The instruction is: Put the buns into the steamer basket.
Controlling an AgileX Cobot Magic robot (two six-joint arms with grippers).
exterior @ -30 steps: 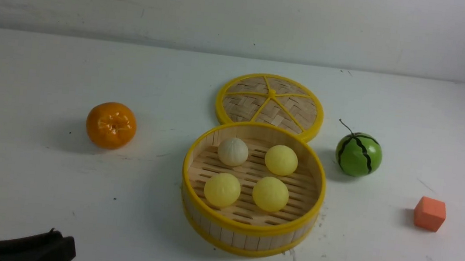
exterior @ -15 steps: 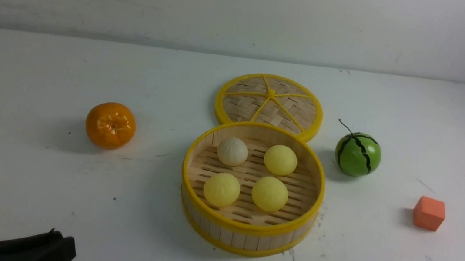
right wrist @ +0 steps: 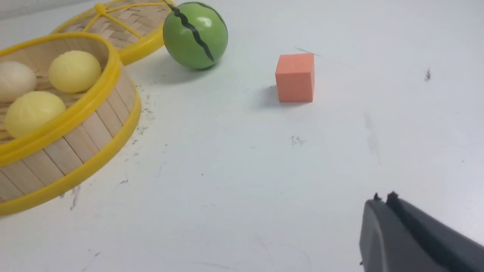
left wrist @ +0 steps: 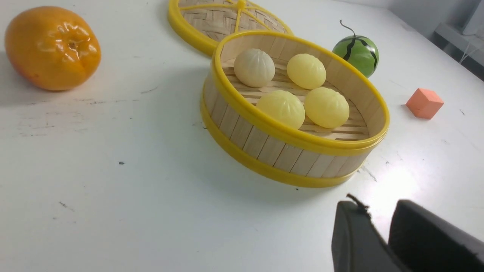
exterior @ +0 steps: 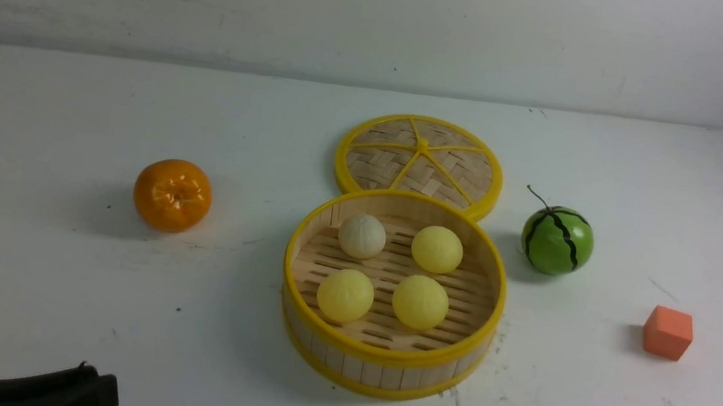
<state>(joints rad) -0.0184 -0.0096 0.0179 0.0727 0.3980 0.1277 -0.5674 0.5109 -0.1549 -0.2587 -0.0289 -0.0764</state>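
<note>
Only a dark sliver of the left hand (exterior: 34, 389) shows in the front view, cut off at the near left corner of the table (exterior: 53, 277); its wrist view shows the fingers (left wrist: 355, 241) slightly spread, pinching nothing. The steamer basket (exterior: 384, 362) stands well ahead and right of that hand, with all four buns (exterior: 385, 270) on its slatted floor, apart from each other. An orange (exterior: 172, 194) lies far left, the lid (exterior: 420, 161) touches the basket's far rim, then a watermelon ball (exterior: 557, 240) and orange cube (exterior: 668, 332). The right hand (right wrist: 383, 204) appears only in its wrist view, fingers pressed together, empty, near the cube.
</note>
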